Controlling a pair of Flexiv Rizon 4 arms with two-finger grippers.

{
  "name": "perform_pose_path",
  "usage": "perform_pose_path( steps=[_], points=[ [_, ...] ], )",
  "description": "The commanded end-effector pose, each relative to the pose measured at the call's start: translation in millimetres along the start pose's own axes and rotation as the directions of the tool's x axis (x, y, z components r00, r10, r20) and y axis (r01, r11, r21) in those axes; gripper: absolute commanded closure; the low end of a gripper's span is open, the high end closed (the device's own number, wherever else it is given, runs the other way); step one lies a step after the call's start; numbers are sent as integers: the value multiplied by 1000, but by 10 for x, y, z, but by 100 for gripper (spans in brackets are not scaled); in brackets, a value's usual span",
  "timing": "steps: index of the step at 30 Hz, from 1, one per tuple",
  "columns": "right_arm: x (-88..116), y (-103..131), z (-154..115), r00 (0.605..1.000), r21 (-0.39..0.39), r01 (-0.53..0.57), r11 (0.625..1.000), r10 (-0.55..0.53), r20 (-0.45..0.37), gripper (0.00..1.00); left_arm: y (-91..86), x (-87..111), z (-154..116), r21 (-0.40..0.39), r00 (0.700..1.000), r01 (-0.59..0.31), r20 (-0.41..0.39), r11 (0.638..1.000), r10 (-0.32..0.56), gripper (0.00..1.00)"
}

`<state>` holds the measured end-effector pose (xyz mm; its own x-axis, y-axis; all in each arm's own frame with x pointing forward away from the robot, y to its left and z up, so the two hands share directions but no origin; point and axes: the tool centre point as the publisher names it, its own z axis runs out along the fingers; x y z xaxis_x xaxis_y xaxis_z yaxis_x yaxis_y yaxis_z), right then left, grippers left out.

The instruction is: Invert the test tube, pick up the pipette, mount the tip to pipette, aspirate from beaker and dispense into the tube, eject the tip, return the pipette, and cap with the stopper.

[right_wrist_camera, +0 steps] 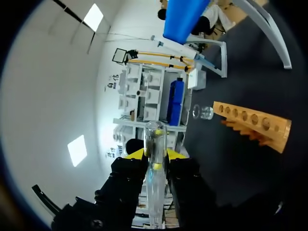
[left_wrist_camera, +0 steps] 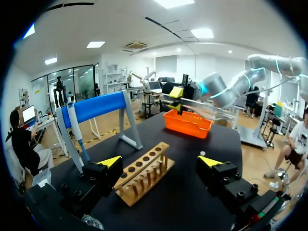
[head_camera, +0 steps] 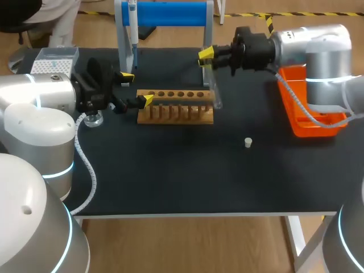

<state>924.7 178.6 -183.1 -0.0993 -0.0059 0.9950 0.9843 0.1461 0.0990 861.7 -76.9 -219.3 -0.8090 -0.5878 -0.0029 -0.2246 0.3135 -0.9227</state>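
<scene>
Head view: the right gripper is clamping the test tube beside the rack's end. Here the stopper is showing, lying well apart.

Left wrist view: the left gripper is gaping wide, holding nothing.

Right wrist view: both fingers are pressing the tube.

A black-topped counter is carried on a white frame, one leg of which is seen below the near edge. A light wooden floor is laid around it, marked with yellow-and-black tape beyond the far side. The white ceiling is lit by rectangular panels
</scene>
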Motion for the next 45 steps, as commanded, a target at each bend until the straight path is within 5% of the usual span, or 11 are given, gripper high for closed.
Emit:
perform_pose_path(
  steps=[1,45],
  points=[
    [-32,11,-2,997,7,-63,998,63,-45,100,6,-2,-5,3,1000,0,-2,1000,0,0],
    [-118,-16,19,993,-1,-106,994,106,-49,100,6,-2,-5,3,1000,0,-2,1000,0,0]
  ],
)
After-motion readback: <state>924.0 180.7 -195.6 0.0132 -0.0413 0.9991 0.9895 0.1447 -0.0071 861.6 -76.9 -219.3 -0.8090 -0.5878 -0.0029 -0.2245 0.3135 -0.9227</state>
